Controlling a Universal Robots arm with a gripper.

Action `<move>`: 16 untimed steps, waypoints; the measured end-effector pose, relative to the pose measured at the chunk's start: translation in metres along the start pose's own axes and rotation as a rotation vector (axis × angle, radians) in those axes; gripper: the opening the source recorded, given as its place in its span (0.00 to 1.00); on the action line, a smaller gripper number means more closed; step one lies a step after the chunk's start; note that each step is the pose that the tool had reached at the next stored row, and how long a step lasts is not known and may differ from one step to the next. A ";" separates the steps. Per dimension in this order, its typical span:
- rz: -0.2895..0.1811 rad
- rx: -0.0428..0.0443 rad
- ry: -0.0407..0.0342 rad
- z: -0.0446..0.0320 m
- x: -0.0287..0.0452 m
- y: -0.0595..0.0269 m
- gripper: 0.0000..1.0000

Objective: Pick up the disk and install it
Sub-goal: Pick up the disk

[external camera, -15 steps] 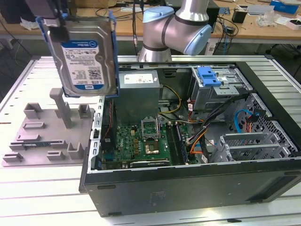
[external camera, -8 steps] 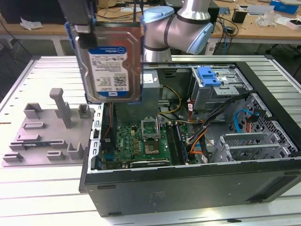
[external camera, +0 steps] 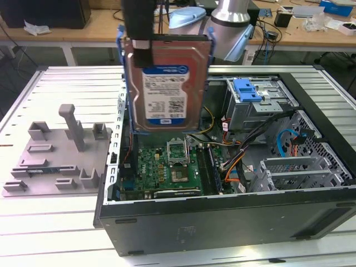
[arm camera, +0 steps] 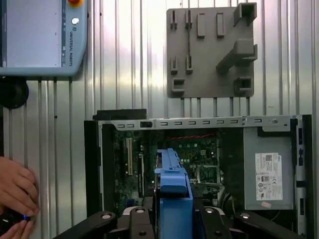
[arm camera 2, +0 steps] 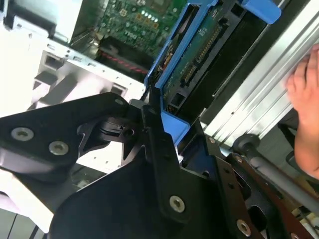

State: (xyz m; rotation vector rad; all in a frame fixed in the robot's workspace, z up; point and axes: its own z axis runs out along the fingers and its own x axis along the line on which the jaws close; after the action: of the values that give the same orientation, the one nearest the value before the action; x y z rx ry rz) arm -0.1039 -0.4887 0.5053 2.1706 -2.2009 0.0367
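Now we see the jaws clamped on the disk (external camera: 166,89), held upright above the open case (external camera: 222,222), likely so it clears the walls.

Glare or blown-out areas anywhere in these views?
Exterior view: even light, with a pinkish sheen on the metal of the disk. Second wrist view: the table beside the case washes out to white. First wrist view: bright streaks run along the table slats.

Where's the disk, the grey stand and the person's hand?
the disk (external camera: 164,92), exterior view, on its white-and-blue label.
the grey stand (external camera: 53,161), exterior view, on its flat base.
the hand (arm camera: 17,191), first wrist view, on its middle.
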 end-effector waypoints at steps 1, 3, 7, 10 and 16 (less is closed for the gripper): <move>0.000 -0.0001 0.0000 0.0000 0.0021 -0.0043 0.36; 0.000 -0.0004 0.0000 0.0001 0.0077 -0.0156 0.36; 0.000 -0.0008 0.0000 0.0002 0.0176 -0.0353 0.36; 0.000 -0.0012 0.0001 0.0003 0.0280 -0.0566 0.36; 0.000 -0.0018 0.0000 0.0005 0.0438 -0.0886 0.36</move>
State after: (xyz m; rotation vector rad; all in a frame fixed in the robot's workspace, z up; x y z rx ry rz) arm -0.0160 -0.5337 0.5055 2.1696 -2.2001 0.0347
